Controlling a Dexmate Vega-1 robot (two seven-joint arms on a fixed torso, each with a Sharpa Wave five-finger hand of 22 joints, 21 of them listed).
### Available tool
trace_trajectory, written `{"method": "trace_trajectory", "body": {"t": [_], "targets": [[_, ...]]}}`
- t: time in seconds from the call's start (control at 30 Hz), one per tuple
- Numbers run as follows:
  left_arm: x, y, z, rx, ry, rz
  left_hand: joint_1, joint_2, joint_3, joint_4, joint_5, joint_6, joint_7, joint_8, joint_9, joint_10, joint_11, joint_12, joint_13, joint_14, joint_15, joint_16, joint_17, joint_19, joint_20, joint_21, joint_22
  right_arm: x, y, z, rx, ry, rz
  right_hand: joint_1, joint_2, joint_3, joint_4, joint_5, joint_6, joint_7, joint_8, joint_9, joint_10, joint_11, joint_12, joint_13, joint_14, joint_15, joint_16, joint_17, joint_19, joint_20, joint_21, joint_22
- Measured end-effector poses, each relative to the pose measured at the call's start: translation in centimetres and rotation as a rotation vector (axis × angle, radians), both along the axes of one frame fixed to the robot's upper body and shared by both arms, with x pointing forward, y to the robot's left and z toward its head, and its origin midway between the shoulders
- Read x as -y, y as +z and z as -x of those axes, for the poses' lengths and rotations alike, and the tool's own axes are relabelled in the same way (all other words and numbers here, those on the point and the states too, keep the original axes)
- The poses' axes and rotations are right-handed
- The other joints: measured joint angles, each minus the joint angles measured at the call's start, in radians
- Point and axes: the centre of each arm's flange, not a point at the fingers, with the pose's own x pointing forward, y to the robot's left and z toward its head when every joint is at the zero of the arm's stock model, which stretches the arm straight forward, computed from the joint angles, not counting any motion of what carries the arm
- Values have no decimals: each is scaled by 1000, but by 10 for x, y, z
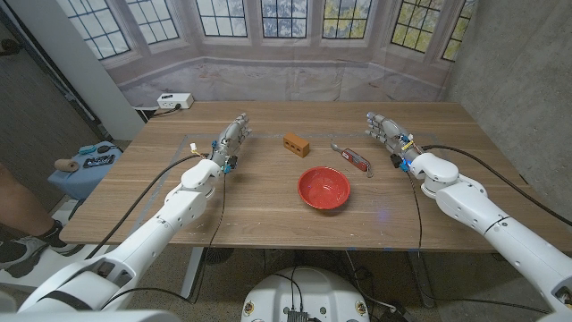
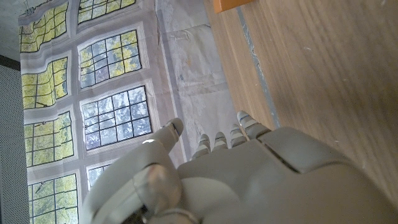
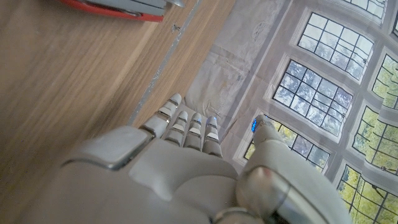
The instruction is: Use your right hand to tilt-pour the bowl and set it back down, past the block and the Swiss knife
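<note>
Showing no legible writing, bowl [image 1: 323, 188], block [image 1: 296, 144] and Swiss knife [image 1: 353, 157] lie untouched, both hands' fingers empty, extended.

Wooden table [image 1: 268, 210] before a printed backdrop of leaded windows [image 1: 286, 18], grey walls.

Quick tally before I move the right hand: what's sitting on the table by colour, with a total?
Red: 2, the bowl and the Swiss knife
Orange-brown: 1, the block
White: 1, the power strip
Total: 4 things on the table. Both robot hands hold nothing: left hand, right hand.
</note>
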Motion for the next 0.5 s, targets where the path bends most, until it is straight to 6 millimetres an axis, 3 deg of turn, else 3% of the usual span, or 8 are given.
{"method": "trace_trajectory", "body": {"t": [0.23,0.5], "targets": [[0,-2,2,0,-3,-4,4,-4,0,0,0,0,0,0,0,0,0,0,0,0,0,0,0,0,0,0,0,-2,2,12,-18,-14,48,21,-21,0,-22,0,12,15,4,0,21,24,7,0,25,25,8,-5,25,0,11,0],[-1,-1,7,5,0,-17,4,-4,0,-8,0,0,0,0,0,0,0,0,0,0,0,0,0,0,0,0,0,-6,6,25,-30,-37,101,63,-39,-3,-44,0,64,62,17,0,90,62,17,-3,101,60,26,-9,98,20,18,0]]}}
